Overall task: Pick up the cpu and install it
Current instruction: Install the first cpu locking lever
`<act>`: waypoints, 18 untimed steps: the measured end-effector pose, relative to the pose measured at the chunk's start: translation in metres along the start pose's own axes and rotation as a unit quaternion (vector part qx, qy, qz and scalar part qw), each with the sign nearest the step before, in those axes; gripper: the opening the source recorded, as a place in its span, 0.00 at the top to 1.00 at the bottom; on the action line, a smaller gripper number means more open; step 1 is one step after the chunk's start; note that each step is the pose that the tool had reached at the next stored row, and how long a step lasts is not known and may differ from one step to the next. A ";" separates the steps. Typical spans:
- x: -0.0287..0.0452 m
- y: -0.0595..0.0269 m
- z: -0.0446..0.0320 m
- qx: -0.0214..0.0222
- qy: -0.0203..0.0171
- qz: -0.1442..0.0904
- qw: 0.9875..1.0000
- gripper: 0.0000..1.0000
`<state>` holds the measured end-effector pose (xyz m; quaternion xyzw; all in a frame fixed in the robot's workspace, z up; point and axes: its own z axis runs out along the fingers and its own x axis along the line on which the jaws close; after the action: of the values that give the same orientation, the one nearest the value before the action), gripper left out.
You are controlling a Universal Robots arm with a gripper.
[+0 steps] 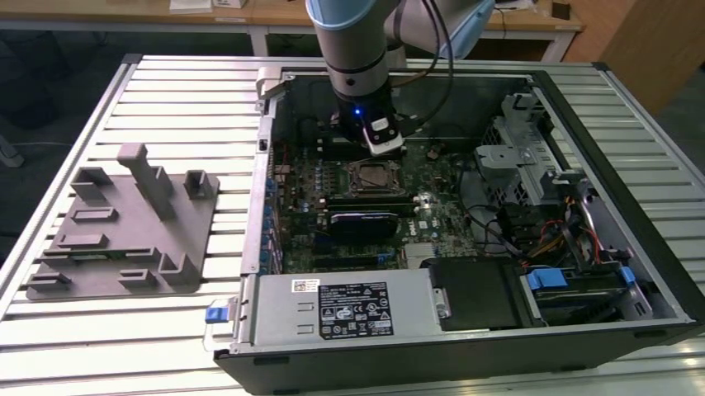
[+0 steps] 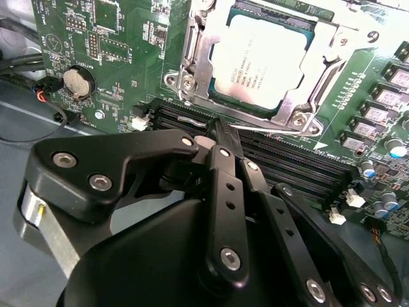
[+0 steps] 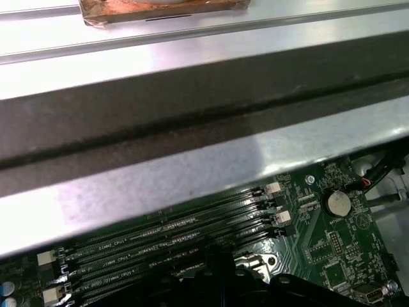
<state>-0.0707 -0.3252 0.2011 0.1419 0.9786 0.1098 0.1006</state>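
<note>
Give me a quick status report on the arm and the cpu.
Gripper shut, empty, over the memory slots. Cpu seated in the socket, frame around it. Nothing in the way.

Open case (image 1: pixel 617 272) on slatted table (image 1: pixel 165 91); grey fixture (image 1: pixel 121 239) well apart from gripper; memory slots (image 2: pixel 300 163) just beside it.

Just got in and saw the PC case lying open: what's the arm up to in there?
The arm has its gripper down inside the open computer case, over the motherboard. The cpu already sits in its socket. In the second wrist view the fingers are together, holding nothing, their tips just beside the socket over the memory slots.
</note>
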 end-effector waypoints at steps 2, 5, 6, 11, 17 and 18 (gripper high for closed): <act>0.0001 0.0004 0.0001 0.000 0.000 0.000 1.000 0.89; 0.0005 0.0015 0.0003 0.000 0.000 0.000 1.000 0.89; 0.0006 0.0018 0.0004 0.000 0.000 0.000 1.000 0.89; 0.0009 0.0026 0.0011 0.000 0.000 0.000 1.000 0.89; 0.0012 0.0024 0.0023 0.000 0.000 0.000 1.000 0.89; 0.0012 0.0023 0.0025 0.000 0.000 0.000 1.000 0.89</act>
<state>-0.0707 -0.3222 0.1990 0.1418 0.9787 0.1093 0.1006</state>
